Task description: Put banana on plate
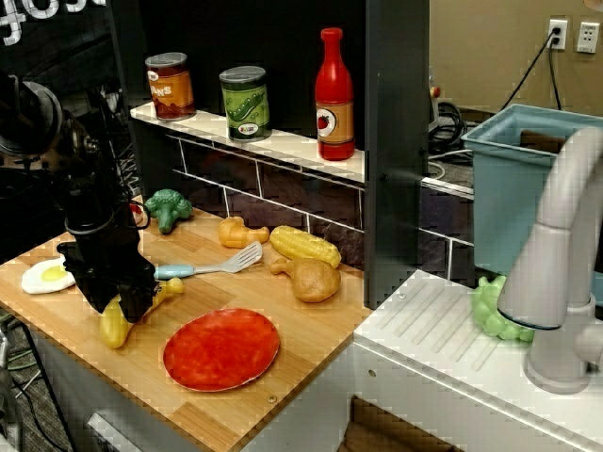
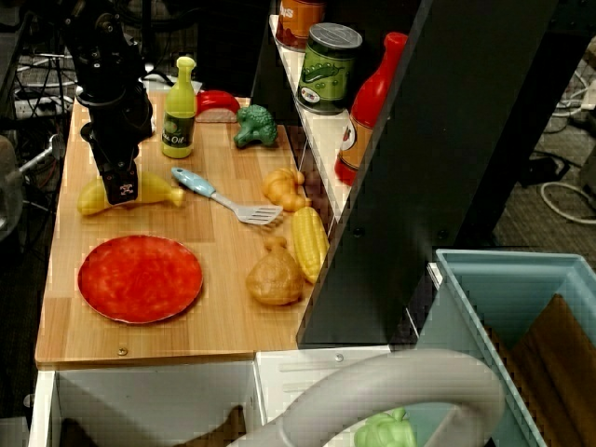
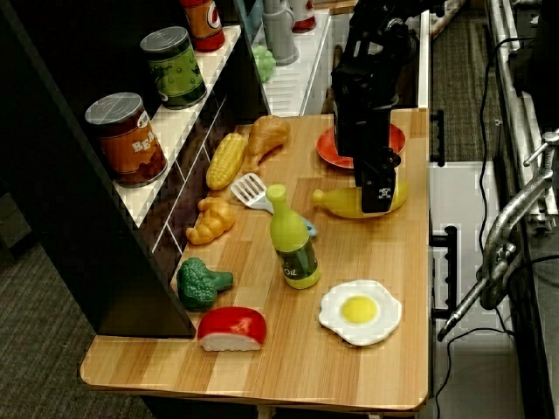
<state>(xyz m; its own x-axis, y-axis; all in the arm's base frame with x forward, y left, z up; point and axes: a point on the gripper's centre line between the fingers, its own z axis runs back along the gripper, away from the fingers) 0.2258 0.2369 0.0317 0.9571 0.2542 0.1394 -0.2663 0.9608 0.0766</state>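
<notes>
The yellow banana (image 2: 158, 196) lies on the wooden counter just behind the red-orange plate (image 2: 140, 277). My black gripper (image 2: 123, 189) is lowered onto the banana's middle, one finger in front of it and the other behind. The gap between the fingers is hidden, so their hold on the banana is unclear. In the front view the gripper (image 1: 127, 299) covers the banana (image 1: 115, 328) at mid-length, with the plate (image 1: 221, 348) to its right. From the far side, the gripper (image 3: 378, 194) stands over the banana (image 3: 336, 202), and the arm hides part of the plate (image 3: 325, 150).
Close behind the banana are a blue-handled spatula (image 2: 219, 196) and an olive oil bottle (image 2: 179, 112). A fried egg (image 1: 47, 275), broccoli (image 1: 168, 207), corn cob (image 2: 310, 242), chicken drumstick and croissant share the counter. Cans and a red bottle (image 1: 334, 94) stand on the shelf.
</notes>
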